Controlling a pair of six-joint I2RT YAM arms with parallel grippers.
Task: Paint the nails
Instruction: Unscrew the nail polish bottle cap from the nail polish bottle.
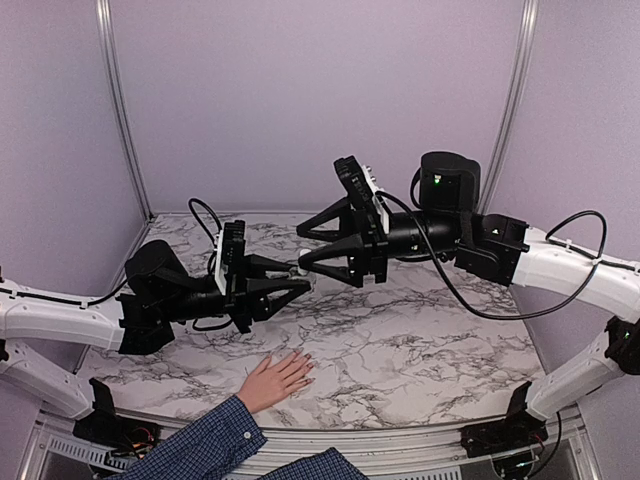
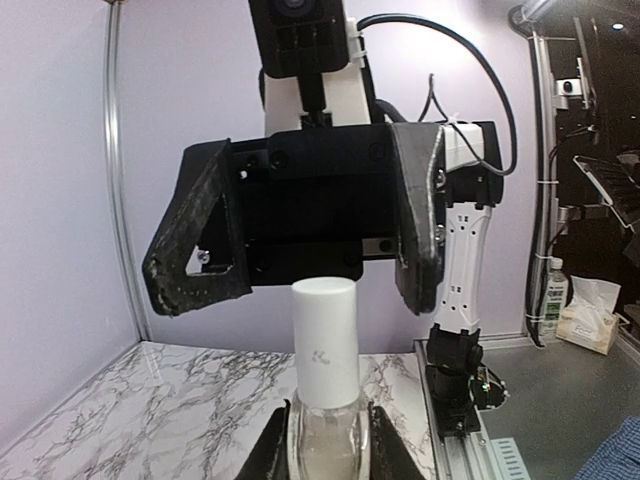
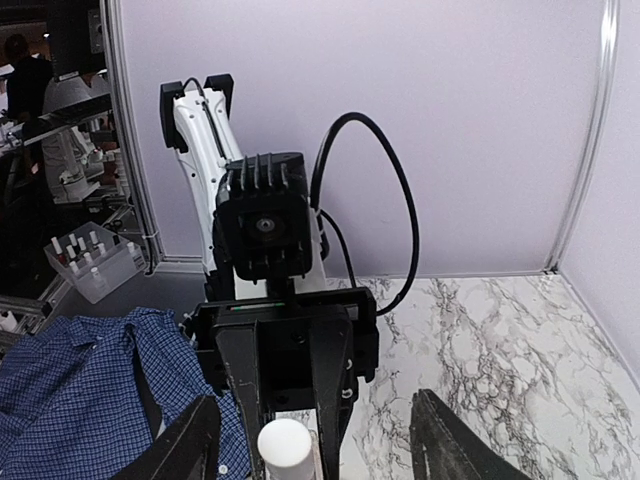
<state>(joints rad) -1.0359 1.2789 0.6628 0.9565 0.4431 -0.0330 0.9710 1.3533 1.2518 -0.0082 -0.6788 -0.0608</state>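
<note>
Left wrist, left gripper (image 2: 327, 432): clenched on the bottle (image 2: 325, 458), a dark finger on each side
Left wrist, bottle: clear rounded glass, upright; cap (image 2: 325, 340) a smooth white cylinder
Left wrist, right gripper (image 2: 290, 290): jaws spread wide, black rough-edged fingers flanking the cap's top, not touching it
Right wrist, right gripper (image 3: 315, 400): released, fingers far apart, the cap (image 3: 285, 445) between them and clear of both
Right wrist, left gripper (image 3: 288, 420): black, facing the camera, gripping below the cap
Right wrist, shirt (image 3: 70, 400): blue plaid, at the left
Top, grippers: left (image 1: 300, 276) and right (image 1: 299, 248) meet tip to tip above the table (image 1: 420, 350), white marble with grey veins
Top, hand (image 1: 275, 378): flat, palm down by the near edge; nails (image 1: 306, 368) at its fingertips, too small to make out, well apart from the bottle
</note>
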